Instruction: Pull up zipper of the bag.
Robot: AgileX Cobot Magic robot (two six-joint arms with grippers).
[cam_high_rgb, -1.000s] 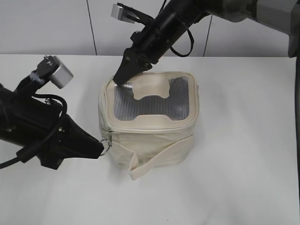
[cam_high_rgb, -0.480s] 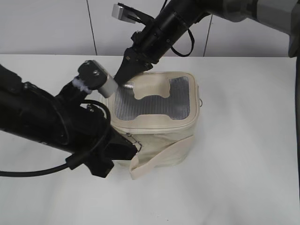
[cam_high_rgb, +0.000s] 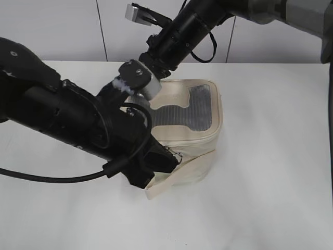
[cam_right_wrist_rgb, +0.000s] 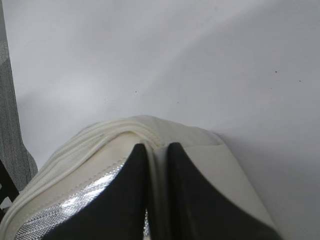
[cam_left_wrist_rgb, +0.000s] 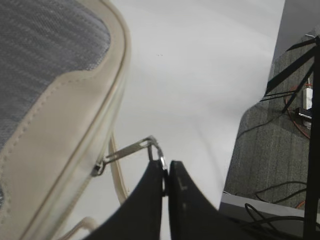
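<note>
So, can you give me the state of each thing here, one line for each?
bag: upright on the table, body pushed in at the front.
zipper: pull stretched taut away from the lid rim.
left tool: shut on the zipper's ring pull.
right tool: pinching the lid rim.

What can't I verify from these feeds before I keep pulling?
- Exterior view: the front-left zip run of the small cream boxy soft bag is hidden behind the left arm.
- Left wrist view: the silver ring pull shows, but the zip track is cut off at the frame edge.
- Right wrist view: the black right gripper covers the lid rim it presses.
</note>
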